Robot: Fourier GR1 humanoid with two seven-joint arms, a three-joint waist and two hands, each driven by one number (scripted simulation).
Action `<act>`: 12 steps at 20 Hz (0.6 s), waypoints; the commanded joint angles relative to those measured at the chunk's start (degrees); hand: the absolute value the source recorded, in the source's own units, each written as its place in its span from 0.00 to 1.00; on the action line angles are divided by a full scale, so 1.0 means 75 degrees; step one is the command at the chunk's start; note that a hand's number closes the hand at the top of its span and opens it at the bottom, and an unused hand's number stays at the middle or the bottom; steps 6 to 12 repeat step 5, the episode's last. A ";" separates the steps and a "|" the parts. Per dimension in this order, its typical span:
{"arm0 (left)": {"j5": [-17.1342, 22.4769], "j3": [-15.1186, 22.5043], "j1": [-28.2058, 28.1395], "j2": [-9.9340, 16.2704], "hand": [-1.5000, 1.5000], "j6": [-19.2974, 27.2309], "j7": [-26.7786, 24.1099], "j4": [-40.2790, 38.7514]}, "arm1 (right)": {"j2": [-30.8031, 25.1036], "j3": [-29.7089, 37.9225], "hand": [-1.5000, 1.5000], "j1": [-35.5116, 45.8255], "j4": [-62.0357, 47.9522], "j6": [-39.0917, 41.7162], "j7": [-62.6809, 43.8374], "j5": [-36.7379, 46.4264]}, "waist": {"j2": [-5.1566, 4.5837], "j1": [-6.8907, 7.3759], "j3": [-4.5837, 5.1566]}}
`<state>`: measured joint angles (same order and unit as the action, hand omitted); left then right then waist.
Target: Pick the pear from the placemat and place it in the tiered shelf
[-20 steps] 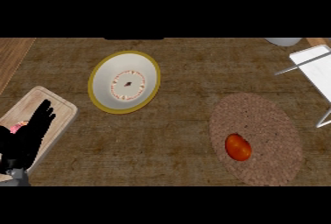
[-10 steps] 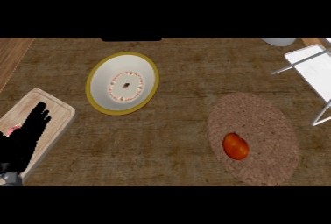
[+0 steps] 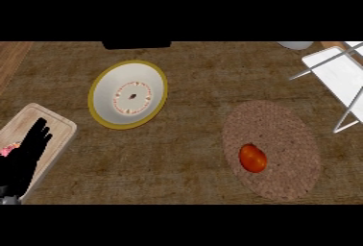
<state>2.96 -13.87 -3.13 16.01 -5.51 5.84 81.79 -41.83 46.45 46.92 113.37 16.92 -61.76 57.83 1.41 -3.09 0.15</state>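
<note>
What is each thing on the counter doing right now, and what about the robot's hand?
Pear: lying on the placemat, nothing touching it.
Placemat: flat on the counter, holding only the pear.
Plate: flat on the counter, no food on it.
Shelf: at the right edge, its visible white tier bare.
Cutting board: flat at the left, partly covered by the hand.
Left hand: open, fingers straight, holding nothing.
Right hand: out of view.

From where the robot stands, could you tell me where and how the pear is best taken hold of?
I would take the pear around its rounded middle, coming from above. It lies alone on the flat woven placemat, toward its near left part, with nothing beside it to block fingers closing on either side. Only the left hand shows, far off over the cutting board.
</note>
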 commanded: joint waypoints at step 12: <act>0.0142 -0.0232 -0.0299 0.0143 0.50 -0.0137 -0.0074 -0.0003 | -0.0379 0.0991 0.00 0.0018 0.2226 0.3166 -0.1356 -0.0934 | 0.0135 -0.0305 0.0023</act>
